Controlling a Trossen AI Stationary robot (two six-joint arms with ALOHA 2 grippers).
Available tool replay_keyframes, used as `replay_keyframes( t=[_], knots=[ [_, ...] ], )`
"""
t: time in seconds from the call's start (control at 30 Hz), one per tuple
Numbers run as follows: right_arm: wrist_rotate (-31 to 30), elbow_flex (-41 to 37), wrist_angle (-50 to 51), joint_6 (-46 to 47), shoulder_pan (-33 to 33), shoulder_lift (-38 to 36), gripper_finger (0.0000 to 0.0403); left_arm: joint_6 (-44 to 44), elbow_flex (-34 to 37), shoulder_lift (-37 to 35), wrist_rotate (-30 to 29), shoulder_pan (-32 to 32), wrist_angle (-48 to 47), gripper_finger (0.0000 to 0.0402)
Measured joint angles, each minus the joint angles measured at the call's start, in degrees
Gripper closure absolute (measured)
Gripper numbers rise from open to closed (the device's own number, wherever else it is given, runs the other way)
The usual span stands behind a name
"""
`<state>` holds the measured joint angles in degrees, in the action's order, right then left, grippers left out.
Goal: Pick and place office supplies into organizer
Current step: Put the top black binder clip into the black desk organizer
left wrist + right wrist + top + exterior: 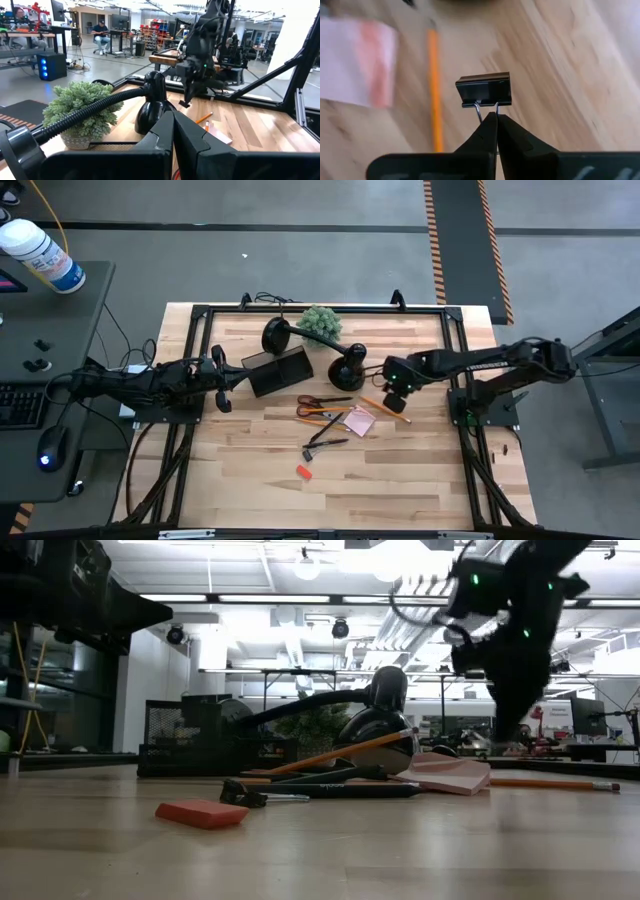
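Right wrist view: right gripper (496, 116) jaws pinch a black binder clip (484, 90) by its wire handles, lifted for carrying; left jaws closed, empty.

1. The place is a robotics lab or workshop in a large open hall.
2. Behind the wooden table (400, 480), workbenches (30, 37) carry equipment, and a person (101, 31) sits at one.
3. Long ceiling lights (300, 600) and hazard tape (436, 240) on the grey floor show it.
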<state>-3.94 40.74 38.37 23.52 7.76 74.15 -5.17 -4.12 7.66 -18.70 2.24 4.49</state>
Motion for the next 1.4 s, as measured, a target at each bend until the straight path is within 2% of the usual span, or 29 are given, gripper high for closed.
replay_keyframes(
  t=[0.13,0.4,0.7,1.03,1.4],
  knots=[
    [-1.7,4.6,-1.0,-0.5,-2.8,0.0,0.0403,0.0,0.0,0.0,0.1,0.0,0.0,0.0401],
    [-1.5,10.2,-14.9,-9.8,-5.3,1.6,0.0403,0.7,0.0,0.0,0.1,0.0,0.0,0.0401],
    [-1.5,18.2,-22.9,-23.7,-4.7,13.9,0.0403,0.5,0.0,0.0,0.9,0.0,-0.3,0.0401],
    [-1.5,28.6,-35.4,-40.1,-5.3,30.2,0.0403,-2.7,0.0,0.0,8.0,0.0,-4.8,0.0401],
    [-1.7,39.1,-45.9,-47.1,-5.3,42.4,0.0403,-8.5,0.0,0.0,22.0,0.0,-11.0,0.0401]
  ],
)
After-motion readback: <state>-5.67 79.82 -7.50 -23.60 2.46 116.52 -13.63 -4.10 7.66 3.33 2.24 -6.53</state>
